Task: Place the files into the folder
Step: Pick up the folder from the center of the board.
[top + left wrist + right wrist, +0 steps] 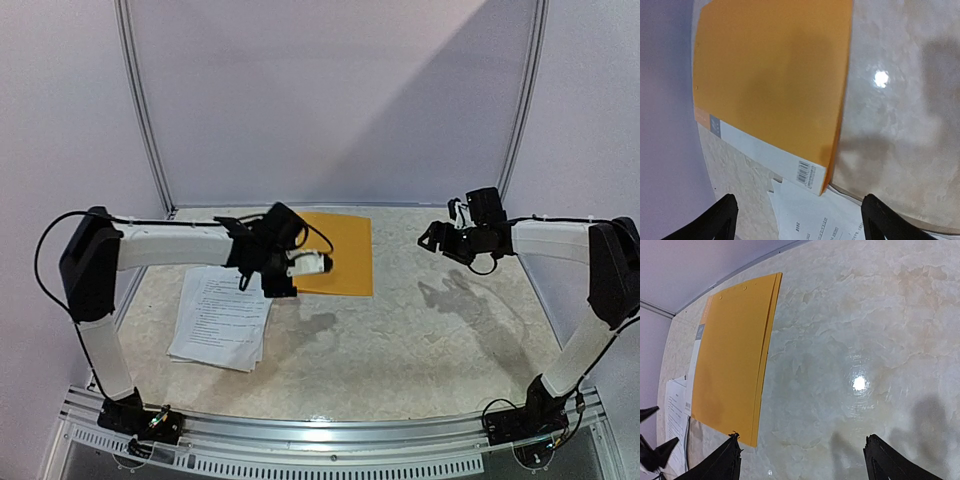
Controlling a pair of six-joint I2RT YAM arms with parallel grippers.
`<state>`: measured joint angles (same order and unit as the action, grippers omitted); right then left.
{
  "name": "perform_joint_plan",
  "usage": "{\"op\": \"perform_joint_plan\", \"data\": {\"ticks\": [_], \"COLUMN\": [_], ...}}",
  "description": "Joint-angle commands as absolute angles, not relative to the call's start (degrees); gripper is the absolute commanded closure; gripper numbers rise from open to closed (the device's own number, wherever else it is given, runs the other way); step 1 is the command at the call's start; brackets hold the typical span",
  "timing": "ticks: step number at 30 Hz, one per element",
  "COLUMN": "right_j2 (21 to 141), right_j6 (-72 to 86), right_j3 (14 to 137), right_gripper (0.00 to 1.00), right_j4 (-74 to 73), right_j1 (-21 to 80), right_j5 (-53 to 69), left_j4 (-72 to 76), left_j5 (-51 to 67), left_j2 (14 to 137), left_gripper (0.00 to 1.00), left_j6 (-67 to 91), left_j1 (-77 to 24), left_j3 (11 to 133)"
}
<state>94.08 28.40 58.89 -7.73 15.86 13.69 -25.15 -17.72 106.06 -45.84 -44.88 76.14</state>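
The orange-yellow folder [342, 252] lies shut and flat on the far middle of the table. It takes up the upper left and middle of the left wrist view [770, 75], its white spine label strip [765, 156] toward me, and shows in the right wrist view [732, 360]. The files [222, 318], a loose stack of white printed sheets, lie at the near left with a corner reaching the folder's corner [810, 217]; their edge also shows in the right wrist view [676, 410]. My left gripper [797, 222] is open and empty, in the air over that corner [258, 272]. My right gripper [802, 460] is open and empty, in the air right of the folder [440, 238].
The marble-patterned table [400, 350] has tall grey panels round its back and sides and an aluminium rail [330, 430] at the front. My left gripper's dark fingers [652, 450] show at the bottom left of the right wrist view.
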Motion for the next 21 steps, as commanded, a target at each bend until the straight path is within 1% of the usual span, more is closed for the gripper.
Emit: {"op": "perform_joint_plan", "data": {"ticks": [1,4,8,12,17,21], "right_j2": [96.5,96.9,97.0,97.3,98.1,98.3], "right_j6": [32.8,33.5,34.0,33.9,34.4,34.4], "right_j3": [60.0,59.6,59.2,59.5,59.9,59.8], "right_gripper": [0.14,0.13,0.13,0.13,0.13,0.13], "right_j4": [-7.3,-6.0,-4.2,-3.3,-2.2,-2.7], "right_j1": [17.4,18.0,18.0,18.0,18.0,18.0], "right_j5": [15.9,16.4,16.4,16.6,17.4,17.4], "left_j4": [-21.0,-19.5,-18.6,-13.5,-6.1,-2.9], "left_j5": [-35.4,-36.5,-35.9,-36.0,-36.4,-36.4], "left_j2": [110.2,112.0,113.5,114.3,116.3,117.1], "left_gripper": [0.14,0.18,0.21,0.24,0.28,0.30], "left_j6": [-60.8,-62.3,-62.3,-63.8,-65.7,-66.5], "left_j1": [-49.0,-51.0,-51.4,-51.3,-51.2,-50.8], "left_j3": [72.6,71.7,69.7,67.2,67.3,67.4]}}
